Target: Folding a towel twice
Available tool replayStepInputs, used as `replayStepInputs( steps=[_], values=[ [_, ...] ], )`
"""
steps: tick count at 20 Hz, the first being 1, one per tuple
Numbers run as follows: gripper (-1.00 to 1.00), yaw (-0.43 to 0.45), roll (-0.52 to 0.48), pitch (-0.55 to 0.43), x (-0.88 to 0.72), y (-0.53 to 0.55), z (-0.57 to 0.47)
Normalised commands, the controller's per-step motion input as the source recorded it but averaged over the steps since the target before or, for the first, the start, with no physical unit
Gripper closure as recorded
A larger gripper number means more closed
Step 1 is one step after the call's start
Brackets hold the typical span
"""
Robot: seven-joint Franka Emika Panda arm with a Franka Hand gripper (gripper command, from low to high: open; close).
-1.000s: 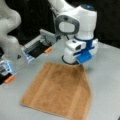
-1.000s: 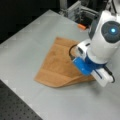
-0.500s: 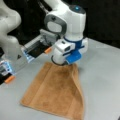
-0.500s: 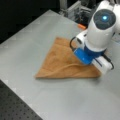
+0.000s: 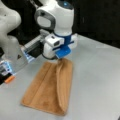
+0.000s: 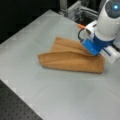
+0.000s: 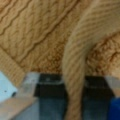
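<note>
Centre frame in one front view and at the upper right in the other, the claw pinches one edge of the towel, half-folded on the grey tabletop. A thin pinch of terry could slip, spoiling the fold.

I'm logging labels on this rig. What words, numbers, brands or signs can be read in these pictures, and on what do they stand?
None can be read.
The towel carries no print or label in any view.
The claw, shut on the towel's raised edge, shows only plain white and blue housing.
The equipment at a front view's left shows glowing blue patches, too blurred to read.
</note>
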Motion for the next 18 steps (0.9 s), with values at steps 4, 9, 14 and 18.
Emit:
replayStepInputs(
  steps=[4, 9, 14, 18],
  values=[
    [1.0, -0.096, 0.155, -0.178, -0.34, -0.18, -0.15],
    [1.0, -0.104, 0.162, -0.192, -0.37, -0.21, -0.14],
    [1.0, -0.05, 0.165, -0.164, -0.48, -0.19, -0.09],
    [1.0, -0.025, 0.174, -0.153, -0.49, -0.11, -0.07]
  ],
)
